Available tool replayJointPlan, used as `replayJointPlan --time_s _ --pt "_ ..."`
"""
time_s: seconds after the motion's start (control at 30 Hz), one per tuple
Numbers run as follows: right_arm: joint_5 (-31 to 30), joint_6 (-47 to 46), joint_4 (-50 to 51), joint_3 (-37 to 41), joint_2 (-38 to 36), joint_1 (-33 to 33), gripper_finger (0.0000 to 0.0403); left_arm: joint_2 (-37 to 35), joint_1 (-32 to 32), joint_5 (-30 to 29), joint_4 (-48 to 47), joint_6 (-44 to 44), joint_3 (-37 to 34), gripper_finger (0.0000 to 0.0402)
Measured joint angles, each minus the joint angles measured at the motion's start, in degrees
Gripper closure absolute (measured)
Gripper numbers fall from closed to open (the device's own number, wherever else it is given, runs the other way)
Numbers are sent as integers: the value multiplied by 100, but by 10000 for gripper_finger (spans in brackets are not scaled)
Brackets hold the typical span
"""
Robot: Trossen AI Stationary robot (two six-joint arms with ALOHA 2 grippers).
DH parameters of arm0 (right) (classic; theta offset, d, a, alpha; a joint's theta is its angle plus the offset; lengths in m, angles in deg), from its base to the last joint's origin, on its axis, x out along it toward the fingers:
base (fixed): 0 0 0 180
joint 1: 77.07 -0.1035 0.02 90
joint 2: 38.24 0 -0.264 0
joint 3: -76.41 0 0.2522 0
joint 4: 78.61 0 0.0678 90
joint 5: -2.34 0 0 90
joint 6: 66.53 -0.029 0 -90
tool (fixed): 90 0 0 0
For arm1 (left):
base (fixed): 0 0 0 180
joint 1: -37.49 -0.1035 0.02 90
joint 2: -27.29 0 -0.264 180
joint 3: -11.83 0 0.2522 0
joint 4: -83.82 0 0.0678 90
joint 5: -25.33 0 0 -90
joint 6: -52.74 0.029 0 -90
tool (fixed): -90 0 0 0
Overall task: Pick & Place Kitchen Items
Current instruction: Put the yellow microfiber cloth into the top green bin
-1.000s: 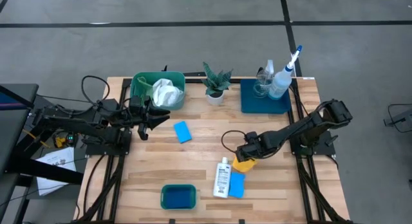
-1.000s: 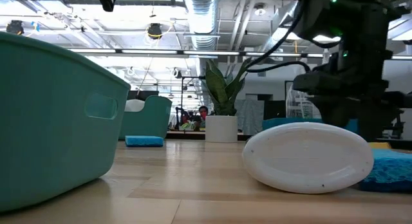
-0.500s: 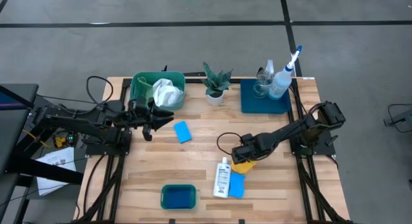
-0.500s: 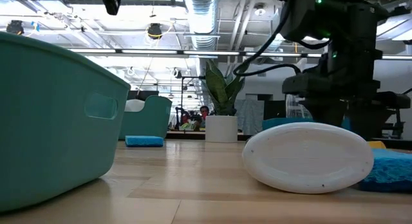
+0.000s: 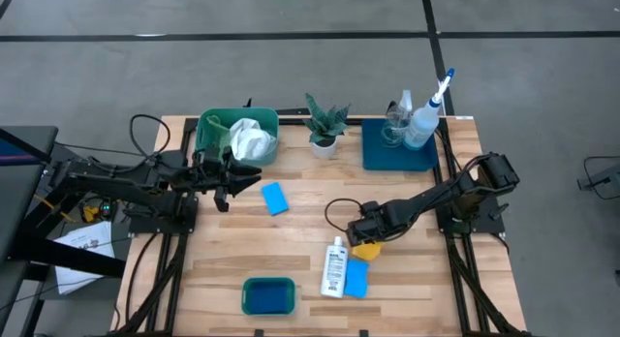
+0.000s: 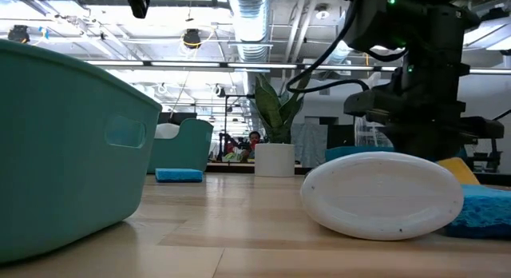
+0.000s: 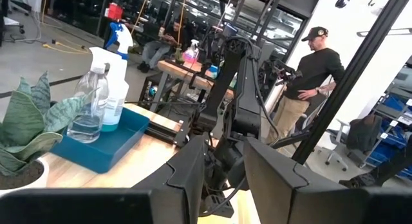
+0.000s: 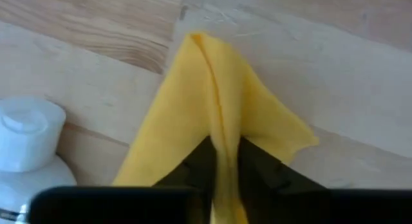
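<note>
right gripper (image 8: 222, 161) pinches yellow cloth (image 8: 219, 130)

Right gripper (image 5: 365, 242) low, pinched; left gripper (image 5: 244, 172) aloft, narrow.

Around the potted plant (image 5: 323, 127): a tub (image 5: 236, 136) holding cloth to its left, tray (image 5: 398, 146) with spray bottles right, a sponge (image 5: 275, 198) before it.
</note>
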Motion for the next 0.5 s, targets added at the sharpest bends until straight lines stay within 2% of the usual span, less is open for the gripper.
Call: replayJointPlan --time_s 0.13,0.3,0.5 --pt "-36 2 -223 10 -24 -33 394 0 0 0 0 4 0 296" --pt "-112 -2 -794 46 -208 -74 398 0 -1 79 -5 7 0 296" --pt "-834 -4 -1479 28 -800 -96 400 0 0 184 -112 -4 0 296"
